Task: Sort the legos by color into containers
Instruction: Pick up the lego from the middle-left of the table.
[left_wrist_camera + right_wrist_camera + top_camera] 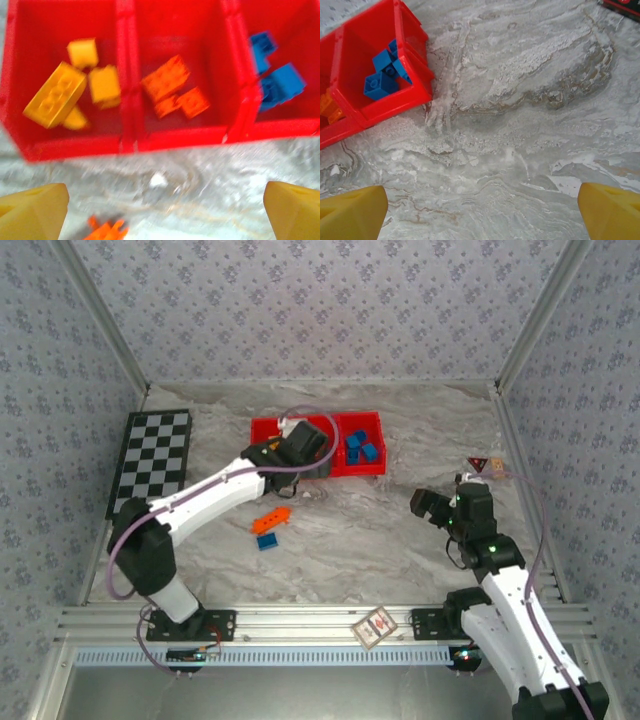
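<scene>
Mostly sorted, the tray (75,147) is holding yellow legos (52,97) left, orange legos (167,82) middle, blue legos (280,82) right. An orange piece (271,519) and blue brick (267,541) are waiting on the table (400,540). Left gripper (166,200) and right gripper (482,200) are hanging spread wide, empty.

Not really getting any readable text anywhere. The small white card with a red mark (375,627), lying on the aluminium rail (300,620) at the near edge, is showing some kind of print, but it's coming out too tiny to read. The little dark-red triangular tag (478,464) sitting on the grey marbled table cover (380,530) near the right wall is looking like a sign, also illegible. The studs on the big yellow-orange plastic brick (55,95) are blurring out, so no brand is showing.
</scene>
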